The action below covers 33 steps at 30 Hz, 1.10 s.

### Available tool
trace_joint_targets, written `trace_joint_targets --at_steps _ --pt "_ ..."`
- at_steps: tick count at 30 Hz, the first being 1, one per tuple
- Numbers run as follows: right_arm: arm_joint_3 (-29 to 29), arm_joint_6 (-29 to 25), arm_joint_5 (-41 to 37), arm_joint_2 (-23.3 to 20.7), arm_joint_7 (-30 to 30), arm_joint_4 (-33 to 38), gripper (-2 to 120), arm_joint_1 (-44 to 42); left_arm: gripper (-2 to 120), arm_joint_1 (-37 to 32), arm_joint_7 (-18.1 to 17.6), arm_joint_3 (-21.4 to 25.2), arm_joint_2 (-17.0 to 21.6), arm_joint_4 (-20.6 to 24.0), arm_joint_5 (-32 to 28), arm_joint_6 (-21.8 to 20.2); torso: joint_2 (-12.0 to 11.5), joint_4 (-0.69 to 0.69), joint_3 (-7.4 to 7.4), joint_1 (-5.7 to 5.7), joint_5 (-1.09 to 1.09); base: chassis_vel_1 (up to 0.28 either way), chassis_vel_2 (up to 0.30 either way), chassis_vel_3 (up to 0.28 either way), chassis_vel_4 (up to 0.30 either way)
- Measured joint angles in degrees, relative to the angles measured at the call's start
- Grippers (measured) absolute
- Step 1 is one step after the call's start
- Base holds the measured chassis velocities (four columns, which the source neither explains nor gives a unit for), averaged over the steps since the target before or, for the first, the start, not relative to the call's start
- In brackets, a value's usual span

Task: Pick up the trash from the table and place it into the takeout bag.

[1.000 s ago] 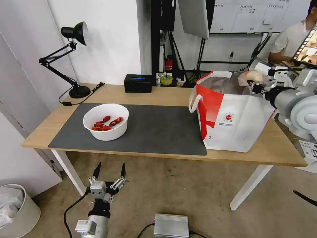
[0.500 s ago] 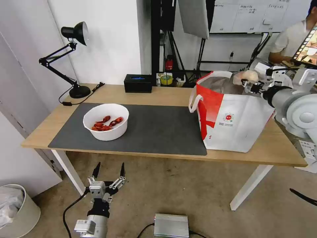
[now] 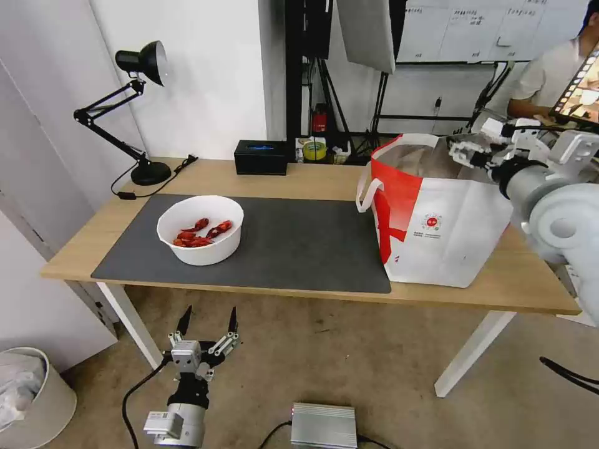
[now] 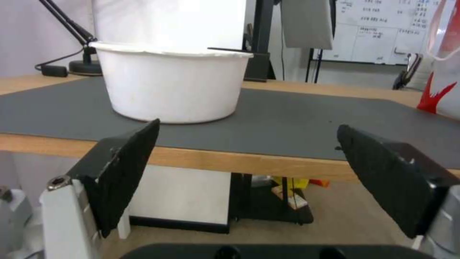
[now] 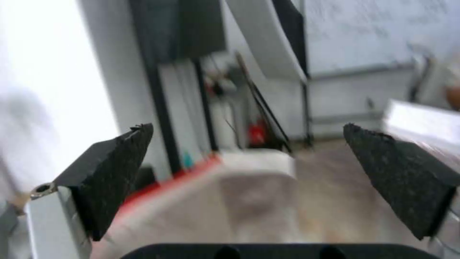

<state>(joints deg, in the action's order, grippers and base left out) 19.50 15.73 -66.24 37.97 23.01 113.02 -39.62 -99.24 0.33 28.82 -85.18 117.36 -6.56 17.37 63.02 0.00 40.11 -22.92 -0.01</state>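
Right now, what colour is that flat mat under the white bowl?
Dark grey mat, clearest in the head view.

I see a white wall (image 3: 206, 75) behind the desk, with a black lamp (image 3: 134, 106) and a black box (image 3: 261, 156) near it. Further back stand dark stands (image 3: 324, 81) and what looks like a whiteboard (image 3: 474, 28). The floor (image 3: 349, 355) is beige; a white bin (image 3: 31, 399) sits at lower left and a metal box (image 3: 323, 426) lies on the floor.

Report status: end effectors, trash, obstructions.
Right end effector open above boxy white-and-red takeout bag. Left end effector open, low before table. White bowl of red shells on grey mat. Nothing blocking.
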Motion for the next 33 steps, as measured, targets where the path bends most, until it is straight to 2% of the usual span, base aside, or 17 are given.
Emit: trace_joint_targets --at_steps 1,2,5,6,9,13,14,17,21,33 --pt "0.1 -2.8 1.1 0.5 -1.9 0.7 100 -1.2 100 0.0 0.0 0.1 0.2 0.0 -0.1 0.0 0.0 0.00 0.00 0.00 0.00 0.000 0.000 0.000 0.000" --pt "0.1 -2.8 1.1 0.5 -1.9 0.7 100 -1.2 100 0.0 0.0 0.1 0.2 0.0 -0.1 0.0 0.0 0.00 0.00 0.00 0.00 0.000 0.000 0.000 0.000" --pt "0.6 -10.2 4.2 1.8 -6.8 2.7 100 -4.6 100 0.1 0.0 0.4 0.7 0.0 -0.6 0.0 0.0 0.01 -0.01 0.00 0.00 0.000 0.000 0.000 0.000" --pt "0.6 -10.2 4.2 1.8 -6.8 2.7 100 -4.6 100 0.1 0.0 0.4 0.7 0.0 -0.6 0.0 0.0 0.01 -0.01 0.00 0.00 0.000 0.000 0.000 0.000" --pt "1.5 -15.2 8.3 3.2 -11.4 5.5 100 -8.7 100 0.0 0.0 0.6 0.9 0.0 -1.1 0.0 0.0 -0.01 -0.01 0.00 0.00 0.000 0.000 0.000 0.000" --pt "1.5 -18.7 13.8 4.9 -12.8 7.9 100 -11.9 100 0.0 0.0 0.6 1.0 0.1 -1.1 0.0 0.0 0.00 -0.01 0.00 0.00 0.000 0.000 0.000 0.000" --pt "1.5 -18.7 13.8 4.9 -12.8 7.9 100 -11.9 100 0.0 0.0 0.6 1.0 0.1 -1.1 0.0 0.0 0.00 -0.01 0.00 0.00 0.000 0.000 0.000 0.000" --pt "1.2 -21.3 21.0 7.9 -13.4 9.5 100 -16.2 100 0.4 0.0 0.5 0.9 0.8 -1.1 -0.6 0.0 -0.01 -0.01 0.00 0.00 0.000 0.000 0.000 0.000" --pt "0.9 -22.6 24.6 9.9 -13.7 9.8 100 -18.4 100 0.4 0.0 0.5 1.1 1.0 -1.1 -0.9 0.0 0.00 0.00 0.00 0.00 0.000 0.000 0.000 0.000" --pt "2.2 -27.0 40.2 21.5 -15.5 8.3 100 -33.9 100 0.1 -0.1 0.4 2.2 1.0 -1.1 -1.0 0.0 -0.01 0.00 0.02 0.00 0.000 0.000 0.000 0.000"
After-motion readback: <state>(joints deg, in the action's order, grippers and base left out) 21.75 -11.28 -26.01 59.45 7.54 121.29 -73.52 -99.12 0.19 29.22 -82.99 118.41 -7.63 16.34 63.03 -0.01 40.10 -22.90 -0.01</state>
